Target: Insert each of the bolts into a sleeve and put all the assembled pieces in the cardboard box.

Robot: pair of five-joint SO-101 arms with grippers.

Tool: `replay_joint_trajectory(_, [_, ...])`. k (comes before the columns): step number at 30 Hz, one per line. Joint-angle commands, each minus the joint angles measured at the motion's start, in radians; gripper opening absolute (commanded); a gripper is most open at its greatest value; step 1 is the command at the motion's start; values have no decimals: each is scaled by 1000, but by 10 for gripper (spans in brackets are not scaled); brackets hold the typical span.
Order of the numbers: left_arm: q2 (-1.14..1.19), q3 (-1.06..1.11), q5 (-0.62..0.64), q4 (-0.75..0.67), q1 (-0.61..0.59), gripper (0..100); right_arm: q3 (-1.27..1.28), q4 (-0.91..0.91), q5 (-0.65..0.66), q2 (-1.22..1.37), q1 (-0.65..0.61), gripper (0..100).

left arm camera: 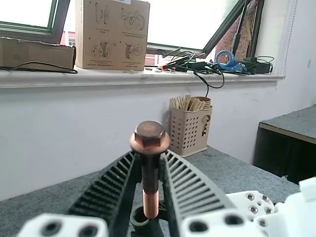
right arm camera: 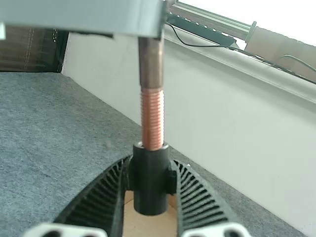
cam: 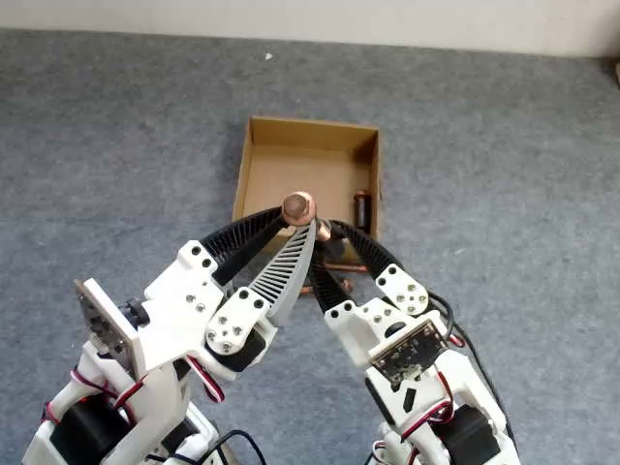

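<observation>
I have the bolt (left arm camera: 149, 173) upright in the left gripper (left arm camera: 149, 159). Its ribbed fingers, one black and one light grey, are clamped on the smooth copper shank just under the hexagonal flanged head. Lower down, the shank turns to fine thread, and the threaded end sits in the mouth of the sleeve (right arm camera: 149, 180), a short matte black cylinder. The right gripper (right arm camera: 149, 170) holds that sleeve from below, with its own ribbed, curved fingers (right arm camera: 197, 197) pressed against the sleeve's sides.

In the high view both grippers meet over the near edge of the box (cam: 310, 125), a shallow open tray of plain brown cardboard on coarse grey carpet (cam: 116, 145). The bolt and sleeve stand in one vertical line there, head on top.

Inside the box, one dark cylindrical piece (cam: 362, 207) lies along the wall on the right arm's side. Copper shafts (cam: 341, 267) show on the carpet just in front of the box, under the right gripper and mostly hidden by it. I cannot tell how many there are.
</observation>
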Motion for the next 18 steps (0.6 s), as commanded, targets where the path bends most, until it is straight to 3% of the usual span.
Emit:
replay_joint_trajectory(1, [8,-5,5,-2,12,7,-90,-41,5,-15,-13,5])
replay_joint_trajectory(18, [8,-7,9,0,-42,7,-90,-41,5,-15,-13,5])
